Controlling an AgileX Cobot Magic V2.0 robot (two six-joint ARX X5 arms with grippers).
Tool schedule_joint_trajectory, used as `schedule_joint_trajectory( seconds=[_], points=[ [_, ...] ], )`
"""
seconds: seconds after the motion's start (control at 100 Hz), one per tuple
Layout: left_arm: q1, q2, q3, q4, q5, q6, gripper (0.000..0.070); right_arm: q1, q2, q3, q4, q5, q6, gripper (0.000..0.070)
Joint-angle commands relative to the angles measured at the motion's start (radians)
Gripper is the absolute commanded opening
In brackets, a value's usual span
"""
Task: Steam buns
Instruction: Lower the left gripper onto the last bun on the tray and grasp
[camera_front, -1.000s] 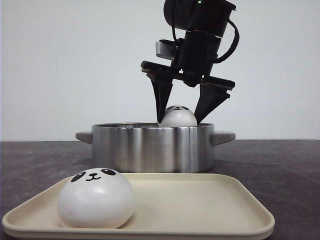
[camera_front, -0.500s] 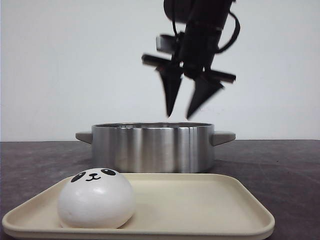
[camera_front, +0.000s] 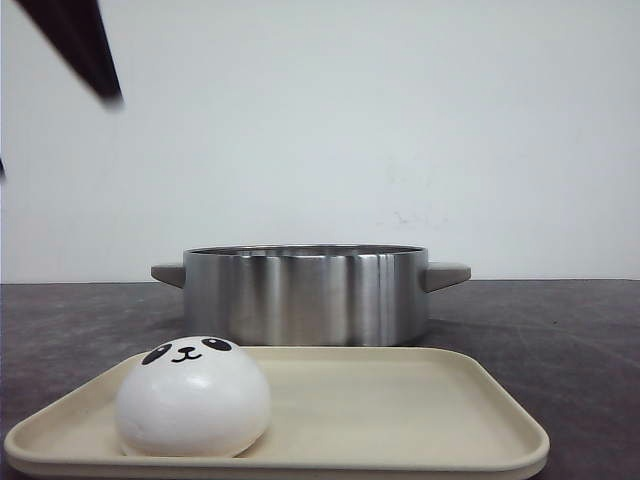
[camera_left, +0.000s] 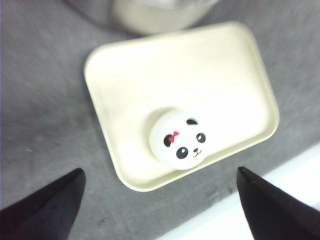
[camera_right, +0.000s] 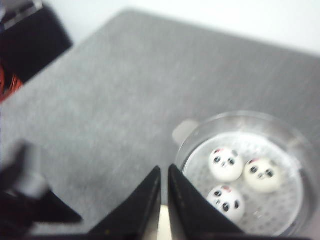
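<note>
One white panda bun (camera_front: 192, 397) sits on the left part of the cream tray (camera_front: 400, 400), in front of the steel pot (camera_front: 305, 295). My left gripper (camera_left: 160, 171) hangs high above the tray (camera_left: 150, 65), open wide and empty, with the bun (camera_left: 177, 140) between and beyond its fingertips. A dark finger (camera_front: 75, 45) shows at the front view's top left. My right gripper (camera_right: 164, 170) is shut on nothing, beside and above the pot (camera_right: 240, 117). Three buns (camera_right: 226, 163) (camera_right: 262, 174) (camera_right: 226, 200) lie on the perforated rack inside.
The pot has two side handles (camera_front: 445, 274) and stands just behind the tray on the dark grey table (camera_front: 560, 330). A pale table edge (camera_left: 280, 185) runs near the tray. A blurred dark shape (camera_right: 30, 200) lies beside the right fingers.
The right gripper let a bun down into the pot, rose, shut and left the front view. A dark finger has come in at the top left.
</note>
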Motion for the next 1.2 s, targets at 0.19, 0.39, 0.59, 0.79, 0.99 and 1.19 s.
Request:
schedule_joint_trajectory(
  seconds=[0.19, 0.39, 0.59, 0.79, 0.99, 1.19],
  points=[
    [-0.125, 0.242, 0.016, 0.114, 0.003, -0.017, 0.0598, 0.063, -0.077, 0.018, -0.005, 0.101, -0.011, 0.0016],
    [-0.151, 0.412, 0.016, 0.134, 0.002, -0.017, 0.0597, 0.063, -0.093, 0.018, -0.035, 0.119, -0.01, 0.0017],
    [-0.152, 0.509, 0.016, 0.183, 0.003, -0.016, 0.0596, 0.063, -0.093, 0.018, -0.056, 0.122, -0.006, 0.0016],
    [-0.153, 0.554, 0.016, 0.224, 0.003, -0.035, 0.0593, 0.063, -0.093, 0.018, -0.056, 0.122, -0.006, 0.0017],
    [-0.153, 0.557, 0.016, 0.262, 0.001, -0.045, 0.0489, 0.063, -0.092, 0.018, -0.056, 0.123, -0.007, 0.0017],
    [-0.153, 0.557, 0.016, 0.256, -0.008, 0.011, 0.0009, 0.063, -0.092, 0.018, -0.059, 0.122, -0.006, 0.0017]
  ],
)
